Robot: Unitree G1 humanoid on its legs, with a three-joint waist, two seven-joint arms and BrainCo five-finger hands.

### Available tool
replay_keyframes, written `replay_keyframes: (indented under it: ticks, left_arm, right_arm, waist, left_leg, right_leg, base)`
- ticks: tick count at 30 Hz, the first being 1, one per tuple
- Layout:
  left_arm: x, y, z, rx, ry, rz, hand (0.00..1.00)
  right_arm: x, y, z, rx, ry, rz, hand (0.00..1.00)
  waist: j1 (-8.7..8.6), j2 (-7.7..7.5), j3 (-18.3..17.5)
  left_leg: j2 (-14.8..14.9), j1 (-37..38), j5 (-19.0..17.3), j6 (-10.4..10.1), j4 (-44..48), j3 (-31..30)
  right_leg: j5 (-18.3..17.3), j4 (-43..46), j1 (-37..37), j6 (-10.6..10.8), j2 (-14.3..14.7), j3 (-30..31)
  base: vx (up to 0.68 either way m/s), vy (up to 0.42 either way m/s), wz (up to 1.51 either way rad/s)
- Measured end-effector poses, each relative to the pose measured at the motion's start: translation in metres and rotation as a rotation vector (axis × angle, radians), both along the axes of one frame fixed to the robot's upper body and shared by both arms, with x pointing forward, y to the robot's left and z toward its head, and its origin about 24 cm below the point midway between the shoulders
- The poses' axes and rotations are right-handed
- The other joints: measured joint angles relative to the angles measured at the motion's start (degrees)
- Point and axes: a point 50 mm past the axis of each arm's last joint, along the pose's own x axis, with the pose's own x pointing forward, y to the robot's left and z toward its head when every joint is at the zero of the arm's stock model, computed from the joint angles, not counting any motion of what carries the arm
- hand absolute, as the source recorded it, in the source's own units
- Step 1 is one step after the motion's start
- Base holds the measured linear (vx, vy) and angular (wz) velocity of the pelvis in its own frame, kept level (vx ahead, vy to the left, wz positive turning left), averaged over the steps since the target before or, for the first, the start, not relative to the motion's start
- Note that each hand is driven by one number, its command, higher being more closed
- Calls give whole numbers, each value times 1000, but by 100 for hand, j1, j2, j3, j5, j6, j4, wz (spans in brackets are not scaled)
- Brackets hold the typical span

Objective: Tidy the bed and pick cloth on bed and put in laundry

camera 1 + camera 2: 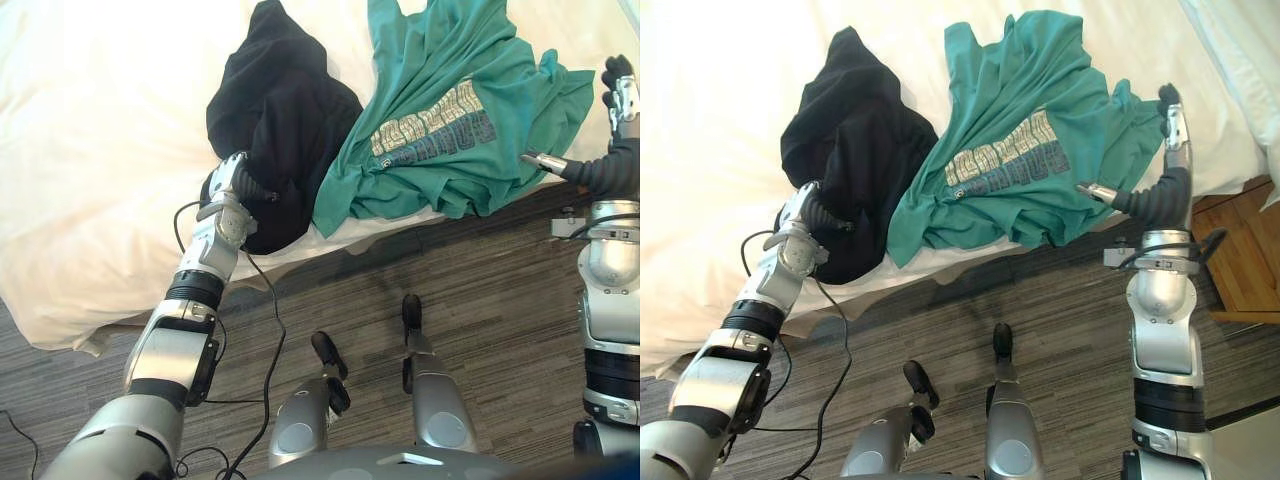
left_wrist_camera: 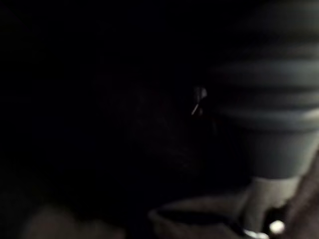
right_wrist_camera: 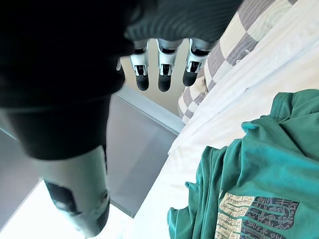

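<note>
A black garment [image 1: 280, 110] lies bunched on the white bed [image 1: 100, 150] near its front edge. A teal T-shirt [image 1: 1030, 130] with a grey print lies spread to its right, overlapping it and drooping over the edge. My left hand [image 1: 232, 178] is pushed into the near side of the black garment, with its ribbed cover at the cloth's edge; the left wrist view is dark with cloth. My right hand [image 1: 1170, 125] stands raised just beside the T-shirt's right edge, open, its fingers [image 3: 164, 74] straight and holding nothing.
The bed's front edge runs across the view above grey striped floor [image 1: 500, 290]. A wooden bedside unit [image 1: 1240, 260] stands right of my right arm. A checked pillow [image 3: 234, 45] and white bedding lie farther up the bed.
</note>
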Motion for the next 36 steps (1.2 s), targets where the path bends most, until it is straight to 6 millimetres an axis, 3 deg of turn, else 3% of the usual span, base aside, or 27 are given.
replay_keyframes:
  ticks: [4, 10, 14, 18, 21, 28, 36]
  left_arm:
    - [-31, -9, -20, -168, 4, -147, 100]
    - [-62, -22, -50, -295, 108, -277, 100]
    - [-102, -27, -107, -333, 385, -294, 100]
    - [-144, -21, -146, -418, 590, -246, 100]
    - [-166, -16, -149, -531, 612, -211, 100]
    - [-181, -15, -140, -724, 578, -189, 100]
    - [-191, -24, -142, -831, 591, -197, 100]
  right_arm:
    - [10, 5, 9, -111, 0, 1, 0]
    - [24, -5, 11, -201, 51, -60, 0]
    - [29, -17, 18, -236, 61, -107, 0]
    - [34, -40, 25, -318, 104, -215, 0]
    - [34, -59, 25, -349, 151, -284, 0]
    - [34, -99, 48, -469, 220, -487, 0]
    - [47, -98, 72, -528, 184, -548, 0]
  waist:
    - [27, 0, 0]
    - [164, 1, -1]
    - [161, -1, 17]
    - [199, 57, 242]
    - [312, 102, 296]
    - [478, 345, 440]
    - [559, 433, 520]
  left_leg:
    - [-23, 17, 15, -5, -67, -23]
    - [-33, -42, 21, -5, -72, -104]
    - [-72, -252, 76, 5, -85, -205]
    - [-100, -323, 136, -4, -111, -280]
    - [-127, -491, 201, -3, -178, -329]
    - [-233, -905, 447, 13, -372, -283]
    - [-218, -1312, 483, -18, -373, 7]
  right_leg:
    - [-24, 0, -3, 38, -5, -20]
    - [-45, 0, -11, 67, -33, -118]
    - [-47, 3, -162, 70, -91, -224]
    - [-48, 32, -195, 71, -144, -323]
    - [-47, 56, -361, 70, -173, -364]
    - [-44, 274, -929, 70, -271, -410]
    - [-37, 430, -1498, 70, -271, -279]
  base:
    - [62, 8, 3]
    - [64, 3, 8]
    - [30, 3, 14]
    - [13, 10, 15]
    - [-6, 8, 16]
    - [-2, 11, 7]
    - [11, 4, -6]
